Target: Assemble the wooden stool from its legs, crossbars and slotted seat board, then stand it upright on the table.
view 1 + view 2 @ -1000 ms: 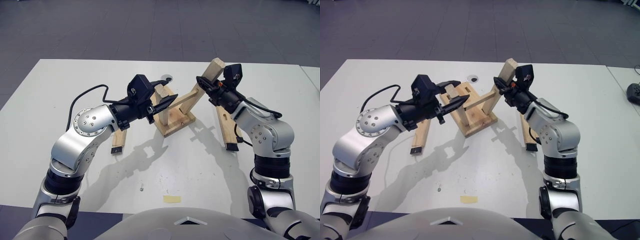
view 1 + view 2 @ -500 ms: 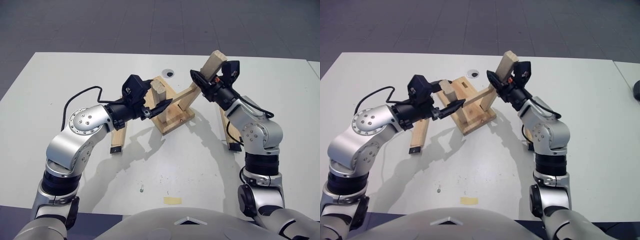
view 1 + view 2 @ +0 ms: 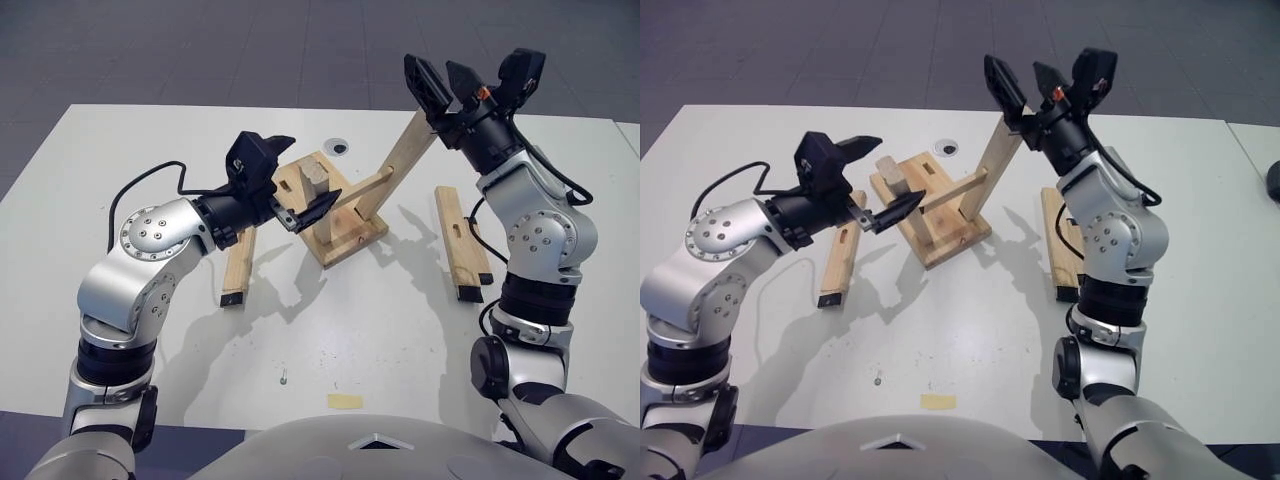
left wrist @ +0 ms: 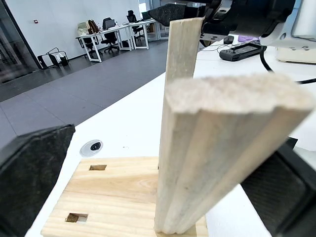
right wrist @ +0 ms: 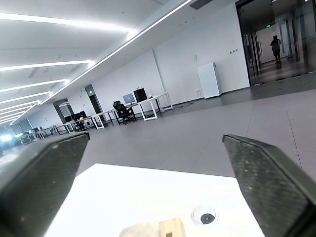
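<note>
Loose leg (image 3: 237, 262) lies flat on table (image 3: 120, 150), left of centre, long axis near-to-far. L gripper (image 3: 298, 182) spread wide, astride short leg (image 3: 313, 181), not pinching. That leg stands in seat board (image 3: 342, 240), mid-table toward far edge; two slots (image 4: 97, 167) unfilled. Tall leg (image 3: 405, 160) slopes up to the right, w/ crossbar (image 3: 365, 187) toward short leg. R gripper (image 3: 445, 90) spread, raised over tall leg's top. Another leg (image 3: 460, 245) lies flat toward right edge, long axis near-to-far.
</note>
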Tool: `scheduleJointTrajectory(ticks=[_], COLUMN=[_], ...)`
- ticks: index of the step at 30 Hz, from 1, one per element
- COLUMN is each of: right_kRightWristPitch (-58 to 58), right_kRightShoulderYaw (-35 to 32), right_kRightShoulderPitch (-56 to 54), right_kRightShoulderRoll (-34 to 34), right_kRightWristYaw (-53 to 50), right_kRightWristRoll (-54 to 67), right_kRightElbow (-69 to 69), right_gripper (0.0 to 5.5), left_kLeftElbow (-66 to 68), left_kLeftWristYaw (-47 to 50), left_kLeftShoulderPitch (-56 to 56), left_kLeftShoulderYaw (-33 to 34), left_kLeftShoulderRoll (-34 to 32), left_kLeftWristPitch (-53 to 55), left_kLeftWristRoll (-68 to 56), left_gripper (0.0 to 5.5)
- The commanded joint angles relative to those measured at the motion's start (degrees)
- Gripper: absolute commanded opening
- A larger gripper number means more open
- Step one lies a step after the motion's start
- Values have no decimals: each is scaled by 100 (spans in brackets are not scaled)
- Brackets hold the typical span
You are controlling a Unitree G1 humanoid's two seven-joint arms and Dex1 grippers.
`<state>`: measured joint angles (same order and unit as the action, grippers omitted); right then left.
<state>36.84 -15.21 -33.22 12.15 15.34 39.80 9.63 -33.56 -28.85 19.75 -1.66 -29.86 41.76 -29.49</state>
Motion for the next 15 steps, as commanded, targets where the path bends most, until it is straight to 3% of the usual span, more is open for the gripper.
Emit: scheduleJointTrajectory(ticks=[1,15], right_kRightWristPitch=[-55,-133], right_kRightShoulderYaw=[-133,-427], right_kRightShoulderPitch=[-239,-289], right_kRightShoulderRoll=[59,-187], right_kRightWristYaw=[-79,-538], right_kRightWristRoll=[100,337], right_kRightElbow=[-38,-237], right_gripper=[537,537], left_kLeftElbow=[-123,60], left_kLeftWristYaw=[103,186], left_kLeftShoulderPitch=[293,512], left_kLeftShoulderYaw=[218,256], left_kLeftShoulderRoll=[54,114], left_kLeftWristPitch=[158,195], left_kLeftWristRoll=[-188,-340], left_gripper=[540,540])
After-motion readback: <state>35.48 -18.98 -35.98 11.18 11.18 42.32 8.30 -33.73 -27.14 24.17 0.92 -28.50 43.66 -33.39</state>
